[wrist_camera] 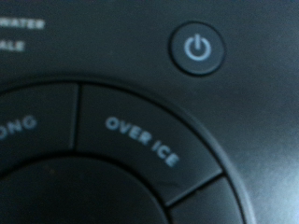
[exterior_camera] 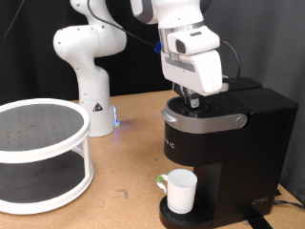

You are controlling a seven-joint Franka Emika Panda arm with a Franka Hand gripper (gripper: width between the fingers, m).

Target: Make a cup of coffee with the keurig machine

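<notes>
Now: hand on keurig machine lid | fingers hidden, state unclear | cup on tray

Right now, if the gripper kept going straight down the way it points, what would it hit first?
Probably the keurig machine: the gripper hangs just over its lid, and the wrist view shows the OVER ICE button close ahead.

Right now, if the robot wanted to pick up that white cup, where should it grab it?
Probably the cup's upper wall near the rim, gripper coming sideways from the open front, since the keurig machine's brew head overhangs it and blocks reaching from above. A handle shows on its left in the exterior view.
</notes>
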